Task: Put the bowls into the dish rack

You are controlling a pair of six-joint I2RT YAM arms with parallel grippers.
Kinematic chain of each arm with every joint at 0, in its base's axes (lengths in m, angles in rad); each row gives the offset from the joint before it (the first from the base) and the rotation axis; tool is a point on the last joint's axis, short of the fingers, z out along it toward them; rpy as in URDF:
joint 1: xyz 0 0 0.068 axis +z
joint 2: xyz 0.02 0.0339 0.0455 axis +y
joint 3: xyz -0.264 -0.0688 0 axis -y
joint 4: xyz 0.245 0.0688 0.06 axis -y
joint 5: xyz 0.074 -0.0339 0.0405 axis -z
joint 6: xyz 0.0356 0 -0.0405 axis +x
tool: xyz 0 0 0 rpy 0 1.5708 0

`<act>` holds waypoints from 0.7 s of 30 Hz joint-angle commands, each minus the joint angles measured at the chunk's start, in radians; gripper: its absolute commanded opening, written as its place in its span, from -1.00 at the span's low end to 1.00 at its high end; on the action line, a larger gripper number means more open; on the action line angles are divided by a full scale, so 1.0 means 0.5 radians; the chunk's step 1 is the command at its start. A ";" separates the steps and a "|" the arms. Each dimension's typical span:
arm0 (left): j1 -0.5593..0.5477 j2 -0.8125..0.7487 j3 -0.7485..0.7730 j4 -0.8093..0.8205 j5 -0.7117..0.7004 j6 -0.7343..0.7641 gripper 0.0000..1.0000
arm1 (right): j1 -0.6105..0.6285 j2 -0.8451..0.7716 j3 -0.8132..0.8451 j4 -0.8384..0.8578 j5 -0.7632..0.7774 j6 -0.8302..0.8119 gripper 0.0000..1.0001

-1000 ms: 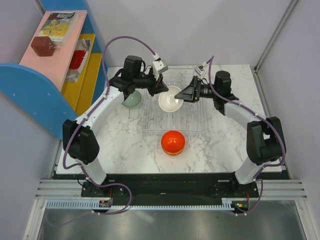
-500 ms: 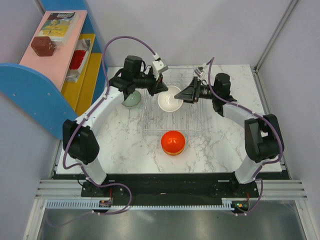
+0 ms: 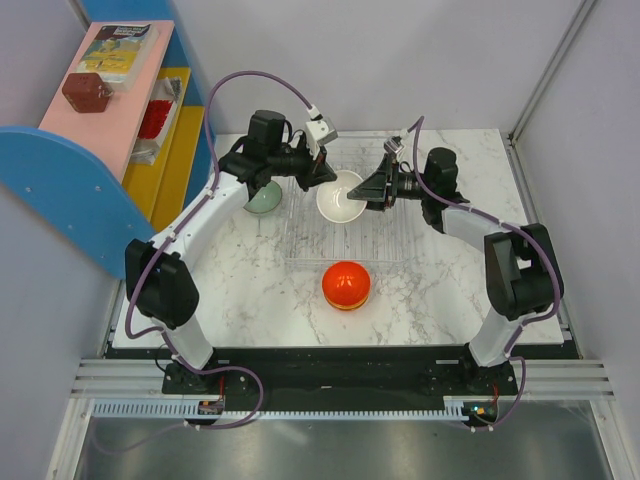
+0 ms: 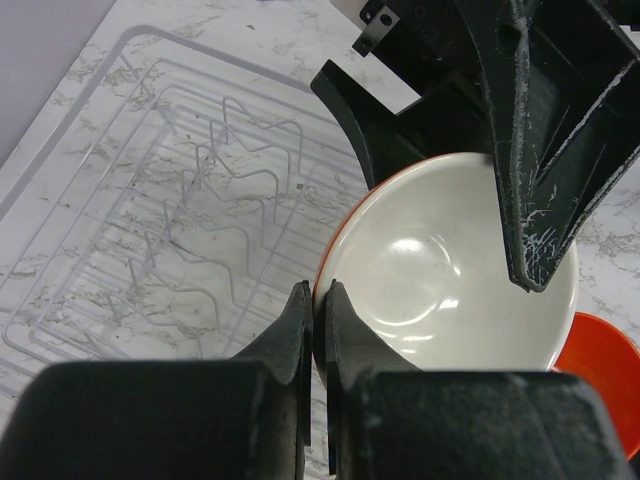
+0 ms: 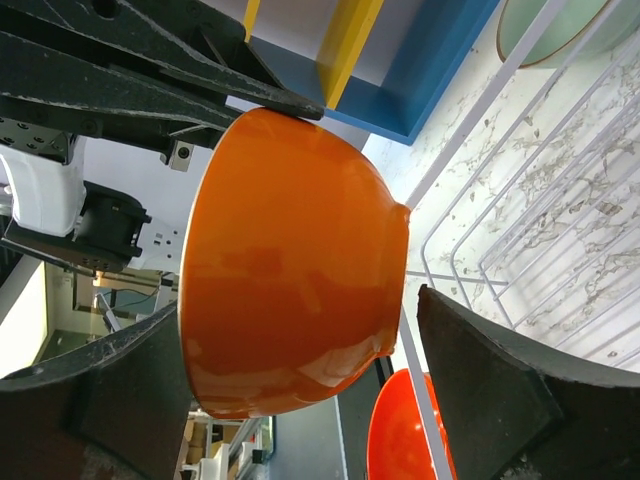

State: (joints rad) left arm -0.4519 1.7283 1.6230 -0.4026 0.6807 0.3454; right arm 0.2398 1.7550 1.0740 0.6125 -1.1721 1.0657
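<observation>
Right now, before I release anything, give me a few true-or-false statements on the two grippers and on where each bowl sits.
1. The left gripper is shut on the rim of the white-lined bowl. True.
2. The right gripper is shut. False: its fingers stand open, one on either side of the white-lined bowl.
3. The green bowl sits in the dish rack. False: it is on the table, beside the rack's left side.
4. The orange bowl is on the table at the rack's near edge, outside it. True.
</observation>
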 commanded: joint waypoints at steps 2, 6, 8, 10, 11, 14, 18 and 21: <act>-0.011 -0.033 0.080 0.097 0.013 -0.034 -0.96 | 0.008 0.040 0.003 0.198 -0.079 0.084 0.77; -0.011 -0.048 0.046 0.115 0.007 -0.031 -0.96 | 0.002 0.034 -0.031 0.401 -0.131 0.182 0.72; -0.007 -0.054 0.025 0.127 0.010 -0.043 -0.96 | -0.010 0.015 -0.040 0.441 -0.144 0.182 0.72; -0.004 -0.060 0.006 0.140 0.010 -0.043 -0.96 | -0.035 0.000 -0.043 0.447 -0.150 0.179 0.73; -0.004 -0.060 0.000 0.146 0.004 -0.044 -0.96 | -0.038 0.000 -0.043 0.447 -0.156 0.191 0.73; -0.001 -0.073 -0.018 0.164 -0.027 -0.034 -0.96 | -0.047 0.018 -0.031 0.447 -0.199 0.209 0.74; 0.002 -0.088 -0.022 0.186 -0.070 -0.050 -0.96 | -0.047 0.018 -0.034 0.447 -0.221 0.210 0.74; 0.005 -0.100 -0.040 0.213 -0.100 -0.056 -0.96 | -0.047 0.012 -0.034 0.450 -0.242 0.213 0.73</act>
State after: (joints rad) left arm -0.4519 1.7275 1.6123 -0.3714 0.6632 0.3439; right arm 0.2176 1.7721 1.0588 0.7727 -1.2415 1.1641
